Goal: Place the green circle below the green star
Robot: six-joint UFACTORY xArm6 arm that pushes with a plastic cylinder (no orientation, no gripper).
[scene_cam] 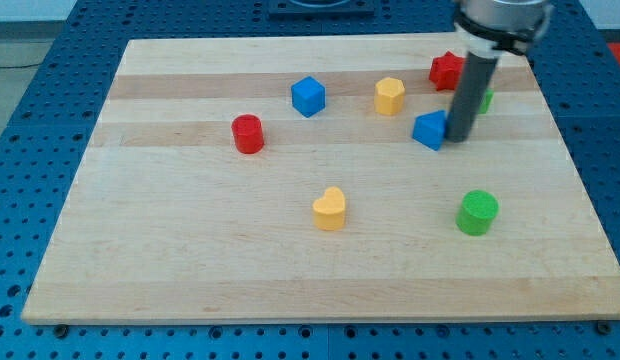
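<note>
Board: the pale wooden board [320, 270] is sitting on a blue perforated table [50, 120] and taking up nearly the whole view.
Rod: the straight dark rod is coming down from the view's top right, and my tip [458, 138] is resting on the board just beside the right edge of the blue triangular block [429, 130], looking like it's touching it. No jaws on this thing, so nothing is spreading or pinching; it's just a bare rod.
Green circle: the green round cylinder block [478, 212] is sitting well below my tip, toward the view's bottom right, on its own.
Green star: the green block [486, 100] is mostly hiding behind the rod, only a sliver is peeking out, so can't really confirm the star shape.
Red block: the red chunky block [446, 70] is sitting near the top right, partly behind the rod.
Blue cube: the blue cube block [308, 96] is sitting top centre.
Yellow blocks: one yellow block [390, 95] is sitting right of the cube, and a yellow heart-ish block [330, 208] is sitting lower centre.
Red cylinder: the red round cylinder block [248, 133] is sitting over on the left.
</note>
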